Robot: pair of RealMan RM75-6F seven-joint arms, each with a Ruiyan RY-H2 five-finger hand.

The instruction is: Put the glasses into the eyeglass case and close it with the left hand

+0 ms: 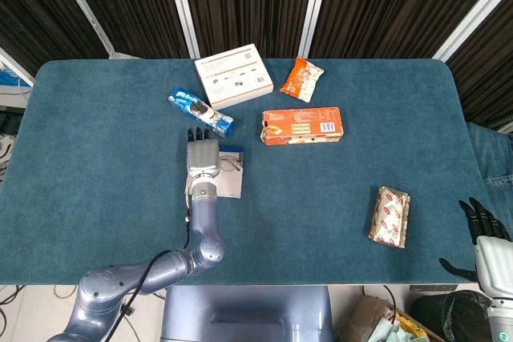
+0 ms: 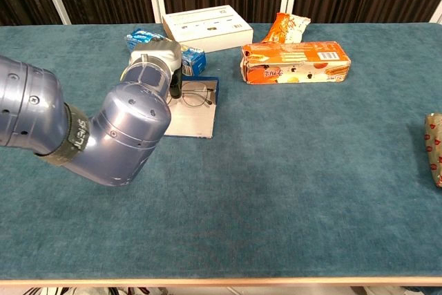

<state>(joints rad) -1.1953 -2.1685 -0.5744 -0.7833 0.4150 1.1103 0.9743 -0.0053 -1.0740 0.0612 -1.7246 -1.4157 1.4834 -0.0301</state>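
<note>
teal table (image 1: 96, 142), glasses (image 2: 195, 94) just right of left hand (image 1: 202, 154)

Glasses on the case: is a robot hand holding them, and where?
Cannot be told. The left robot hand lies over the glasses on the open eyeglass case, its fingers hidden. The right robot hand holds nothing.

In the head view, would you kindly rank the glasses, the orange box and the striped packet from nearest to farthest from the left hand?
From the left hand:
1. Glasses, right beside it on the open case.
2. Orange box, farther back and to the right.
3. Striped packet, far right, near the front edge.
</note>
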